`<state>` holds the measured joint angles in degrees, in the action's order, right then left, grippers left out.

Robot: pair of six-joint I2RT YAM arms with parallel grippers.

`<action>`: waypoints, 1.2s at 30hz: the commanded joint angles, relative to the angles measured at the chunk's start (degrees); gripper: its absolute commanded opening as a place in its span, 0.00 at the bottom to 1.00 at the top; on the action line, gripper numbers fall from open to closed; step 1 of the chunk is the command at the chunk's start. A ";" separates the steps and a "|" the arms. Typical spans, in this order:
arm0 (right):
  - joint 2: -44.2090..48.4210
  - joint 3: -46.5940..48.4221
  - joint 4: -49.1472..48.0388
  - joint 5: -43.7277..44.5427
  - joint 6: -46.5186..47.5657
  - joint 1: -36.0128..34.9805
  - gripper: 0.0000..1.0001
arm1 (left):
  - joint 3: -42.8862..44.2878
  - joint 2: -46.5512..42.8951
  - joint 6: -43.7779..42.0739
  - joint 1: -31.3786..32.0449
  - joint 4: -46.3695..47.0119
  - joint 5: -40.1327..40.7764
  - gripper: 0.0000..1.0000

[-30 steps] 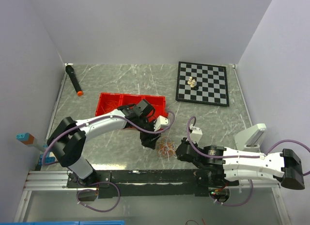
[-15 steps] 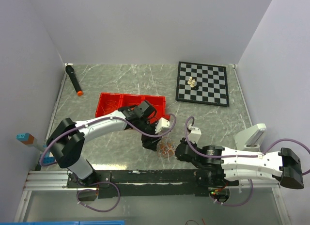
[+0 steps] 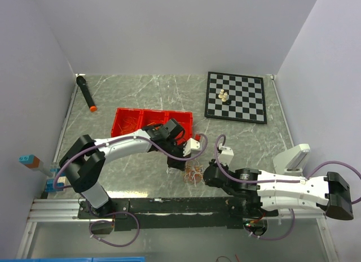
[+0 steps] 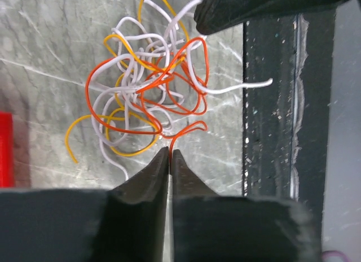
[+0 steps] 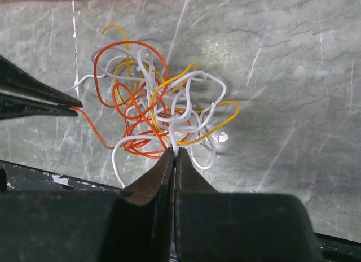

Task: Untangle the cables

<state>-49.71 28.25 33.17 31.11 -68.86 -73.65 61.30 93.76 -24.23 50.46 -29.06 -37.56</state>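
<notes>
The cables (image 3: 194, 171) lie in one loose clump of white, yellow and red-orange strands on the marble-patterned table (image 3: 141, 92), just in front of the right near corner of the red bin (image 3: 152, 121) and a little to its right. The left gripper (image 3: 177, 166) comes down over the bin's near wall and meets the clump on the side nearest the bin. In the left wrist view its fingers (image 4: 155, 177) are pressed together with the free end of a red-orange strand (image 4: 186, 129) pinched at the tips. The right wrist view shows the same thing: that strand runs straight out of the tangle to the closed tips. The right gripper (image 3: 204, 174) lies on the side of the clump away from the bin, low over the table. Its own camera shows its jaws closed on a bend of white strand (image 5: 183, 143) at the clump's near edge (whether a second strand is caught there too cannot be made out). The rest of the tangle rests slack on the table between the two grippers. A chessboard (image 3: 236, 96) with a few pale pieces (image 3: 224, 96) sits beyond the bin and to its right. A black microphone (image 3: 86, 92) with an orange end lies beyond the bin to its left. A dark rail (image 3: 169, 206) runs along the table edge on the near side of the bin.
</notes>
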 commanded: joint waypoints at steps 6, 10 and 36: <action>4.44 1.28 2.07 3.16 -0.31 0.96 0.00 | 5.32 -5.59 -1.34 -6.23 -6.88 -0.41 0.01; 5.77 1.19 4.09 3.51 -0.83 1.14 0.00 | 11.20 -10.16 -3.62 -14.31 -14.34 -3.30 0.01; 5.94 13.92 27.71 12.73 -7.43 1.14 0.00 | 46.36 -21.43 28.34 -60.28 4.27 9.25 0.01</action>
<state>-47.42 36.21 49.21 36.58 -74.72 -72.71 102.39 70.15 -6.74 -2.44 -34.15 -35.03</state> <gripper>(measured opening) 0.018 0.021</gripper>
